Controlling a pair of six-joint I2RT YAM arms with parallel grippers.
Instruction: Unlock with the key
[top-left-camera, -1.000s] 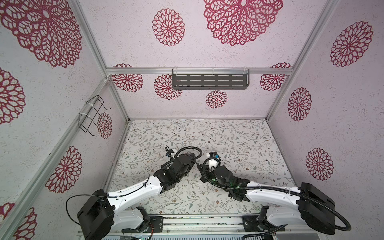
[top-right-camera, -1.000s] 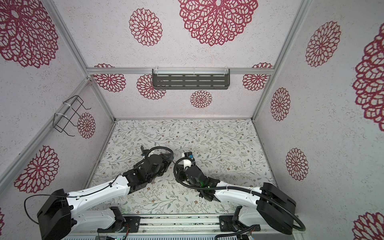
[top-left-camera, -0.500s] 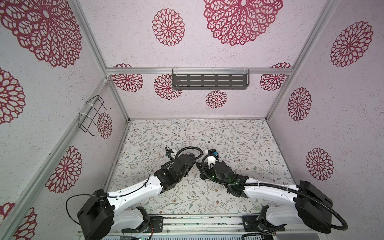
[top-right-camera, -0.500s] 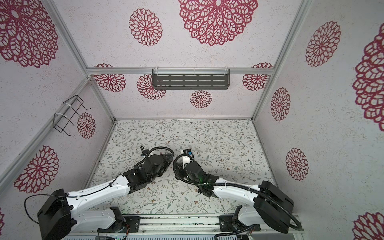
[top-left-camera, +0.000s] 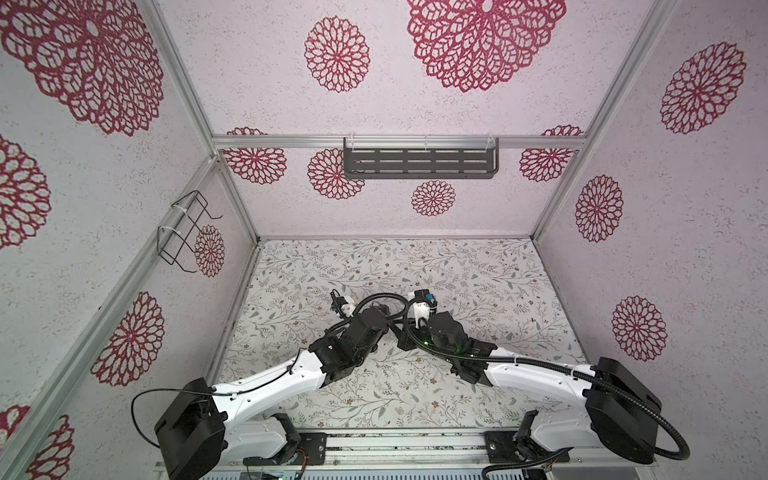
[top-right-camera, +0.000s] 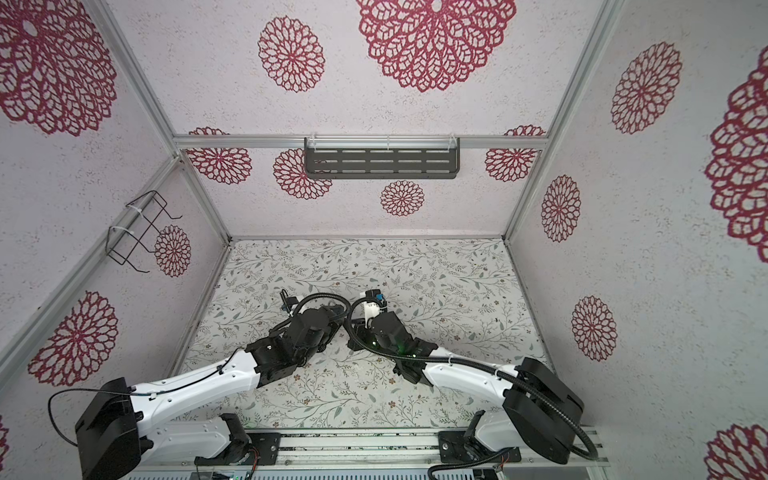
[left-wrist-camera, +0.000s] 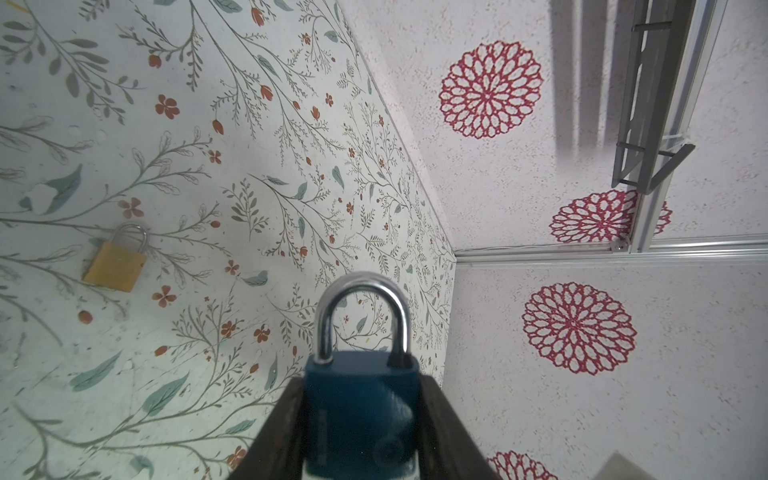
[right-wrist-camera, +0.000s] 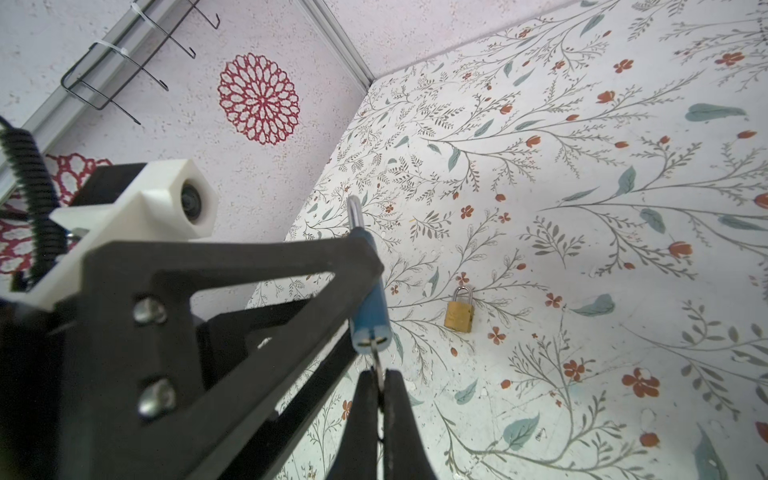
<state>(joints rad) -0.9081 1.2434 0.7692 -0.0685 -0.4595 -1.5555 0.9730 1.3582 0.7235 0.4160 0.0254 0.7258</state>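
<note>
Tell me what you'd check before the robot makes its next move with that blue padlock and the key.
1. Blue padlock clamped in the left gripper: ok, a finger presses on each side of the body.
2. Key pinched in the right gripper: ok, the jaws are shut on it.
3. Key entered in the slot at the padlock's bottom: ok by the right wrist view; how deep, cannot tell.
4. Shackle released: not ok, both legs sit in the body.
5. Brass padlock out of the way: ok, it lies on the table, apart from both grippers.
</note>
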